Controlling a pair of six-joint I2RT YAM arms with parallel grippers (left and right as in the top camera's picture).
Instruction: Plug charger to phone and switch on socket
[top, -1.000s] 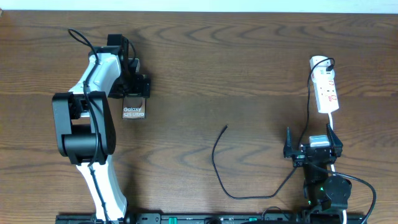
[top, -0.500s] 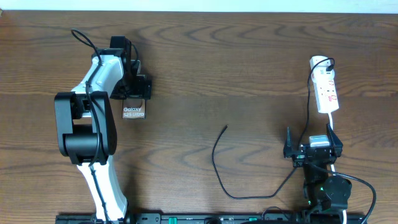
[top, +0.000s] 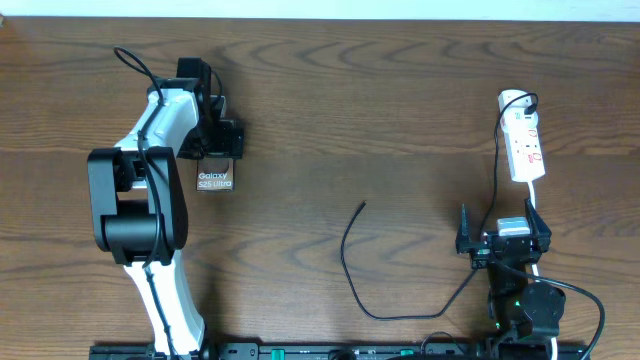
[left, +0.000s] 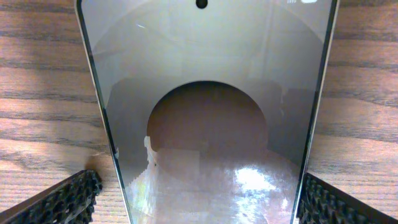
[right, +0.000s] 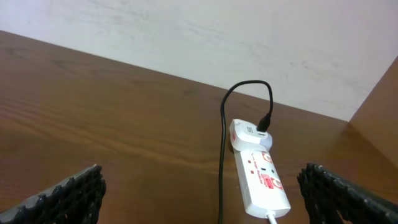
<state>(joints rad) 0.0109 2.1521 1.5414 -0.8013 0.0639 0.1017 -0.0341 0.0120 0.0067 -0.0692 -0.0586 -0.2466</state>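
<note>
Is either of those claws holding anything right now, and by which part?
Nothing is held. The left gripper sits open astride the phone, fingers beside its edges, not clamped. The right gripper is open and empty, facing the socket.

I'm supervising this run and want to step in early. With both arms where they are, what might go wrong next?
1. The left gripper stands open astride the phone; its glossy face and thin edges could slip or skid when the fingers close.
2. The tip of the charger lies well apart from the phone; its loop may snag when pulled.
3. The charger runs beside the socket, so the open right gripper could catch it reaching the switches.
</note>
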